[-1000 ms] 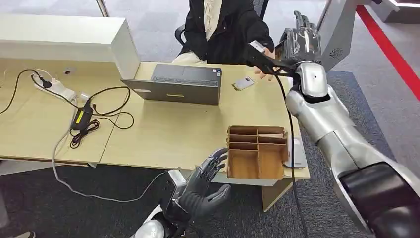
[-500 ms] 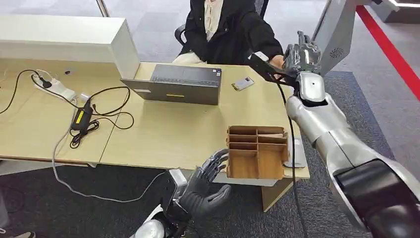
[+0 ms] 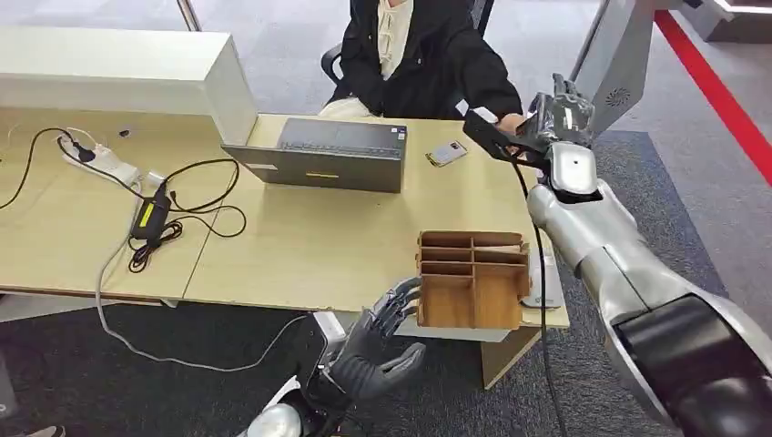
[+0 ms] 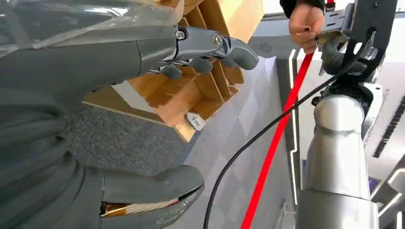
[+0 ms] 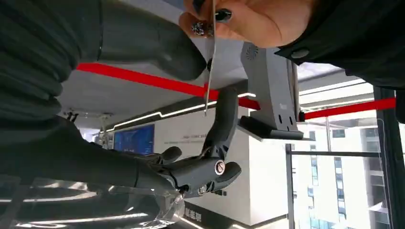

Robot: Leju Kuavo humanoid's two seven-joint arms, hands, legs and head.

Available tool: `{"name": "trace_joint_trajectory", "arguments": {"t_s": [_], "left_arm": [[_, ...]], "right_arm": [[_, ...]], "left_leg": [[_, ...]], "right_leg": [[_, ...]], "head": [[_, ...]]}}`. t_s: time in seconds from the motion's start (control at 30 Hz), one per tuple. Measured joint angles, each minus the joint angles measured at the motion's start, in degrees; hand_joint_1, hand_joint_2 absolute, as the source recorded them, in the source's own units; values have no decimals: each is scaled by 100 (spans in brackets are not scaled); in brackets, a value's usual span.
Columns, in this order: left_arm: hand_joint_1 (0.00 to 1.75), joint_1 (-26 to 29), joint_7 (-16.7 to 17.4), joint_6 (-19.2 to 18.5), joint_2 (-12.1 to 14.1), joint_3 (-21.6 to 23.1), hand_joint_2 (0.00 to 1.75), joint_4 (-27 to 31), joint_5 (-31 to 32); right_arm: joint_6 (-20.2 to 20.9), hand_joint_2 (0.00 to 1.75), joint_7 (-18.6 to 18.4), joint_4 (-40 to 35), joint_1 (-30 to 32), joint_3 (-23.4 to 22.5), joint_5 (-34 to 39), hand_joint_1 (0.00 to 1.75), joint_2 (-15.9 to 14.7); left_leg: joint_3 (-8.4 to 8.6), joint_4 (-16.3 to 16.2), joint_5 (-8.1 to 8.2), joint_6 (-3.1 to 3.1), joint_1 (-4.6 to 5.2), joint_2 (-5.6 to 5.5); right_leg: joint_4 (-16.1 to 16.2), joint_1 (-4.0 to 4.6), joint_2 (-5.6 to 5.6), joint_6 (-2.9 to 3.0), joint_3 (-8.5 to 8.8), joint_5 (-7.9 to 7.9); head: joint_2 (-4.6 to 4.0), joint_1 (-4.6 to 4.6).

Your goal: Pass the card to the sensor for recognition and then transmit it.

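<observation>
Our right hand [image 3: 557, 111] was raised past the desk's far right corner, thumb and a finger open around the card [image 5: 209, 67], seen edge-on from the wrist. A person's hand [image 5: 248, 21] gripped the same card at its other end, and alone held it now. Just inboard of that hand a small sensor [image 3: 446, 153] lay flat on the desk [image 3: 300, 246], and beyond it stood an open laptop [image 3: 328, 155]. The person sat behind the desk in a dark jacket.

Our left hand [image 3: 373, 350] hung below the desk's near edge, fingers spread and holding nothing. Just beside it, on the near corner, sat a wooden organizer [image 3: 472, 279] with several compartments.

Farther left, a power strip [image 3: 105, 162] and tangled cables [image 3: 173, 214] lay on the pale wood. The floor was grey carpet, with a red stripe [image 3: 719, 91] beyond our right arm.
</observation>
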State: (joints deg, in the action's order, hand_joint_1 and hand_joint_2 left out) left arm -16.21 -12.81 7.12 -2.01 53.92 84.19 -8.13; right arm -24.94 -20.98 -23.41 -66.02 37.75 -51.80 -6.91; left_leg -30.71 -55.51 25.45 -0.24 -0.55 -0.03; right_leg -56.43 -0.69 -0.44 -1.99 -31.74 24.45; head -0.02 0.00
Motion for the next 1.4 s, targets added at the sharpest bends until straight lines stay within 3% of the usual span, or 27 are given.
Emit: {"name": "trace_joint_trajectory", "arguments": {"t_s": [0.1,0.27,0.33,0.5,0.73,0.9,1.13,1.4], "left_arm": [[0,2,26,-4,4,0,175,0,6],[0,58,83,68,46,0,175,0,105],[0,109,144,127,57,-2,175,7,173],[0,292,236,492,105,-44,175,90,402],[0,578,374,929,197,-247,175,341,811],[0,754,444,1077,278,-393,175,540,853],[0,843,516,1069,352,-439,175,643,721],[0,843,544,1174,363,-437,175,695,772]], "right_arm": [[-189,175,164,11,14,0,202,0,0],[-1315,175,979,-219,55,-96,793,0,9],[-1466,175,1110,-507,165,-163,811,0,26],[-1517,175,1578,-1833,1021,-380,1369,0,74],[-1526,175,2347,-3957,2718,-568,3693,0,70],[-1526,175,2839,-5201,4081,-809,4843,0,4],[-1524,175,3005,-6366,5437,-1180,5104,0,-44],[-1434,175,3213,-6955,5915,-1211,5091,0,-55]], "left_leg": [[0,0,0,0,0,1],[0,0,0,0,0,0],[1,1,0,0,-5,0],[3,2,0,0,-7,-2],[6,4,1,0,-7,-4],[5,5,6,3,-6,-4],[6,7,8,2,-6,0],[8,7,6,1,-5,2]], "right_leg": [[-1,0,0,0,0,0],[-2,0,0,0,1,0],[-2,2,0,0,5,0],[-1,8,0,2,6,2],[4,8,-1,3,10,6],[8,8,-1,1,10,9],[8,7,-1,3,9,10],[7,7,0,4,10,9]], "head": [[0,0],[0,0],[0,2],[0,-2],[0,0],[0,2],[0,0],[0,0]]}}
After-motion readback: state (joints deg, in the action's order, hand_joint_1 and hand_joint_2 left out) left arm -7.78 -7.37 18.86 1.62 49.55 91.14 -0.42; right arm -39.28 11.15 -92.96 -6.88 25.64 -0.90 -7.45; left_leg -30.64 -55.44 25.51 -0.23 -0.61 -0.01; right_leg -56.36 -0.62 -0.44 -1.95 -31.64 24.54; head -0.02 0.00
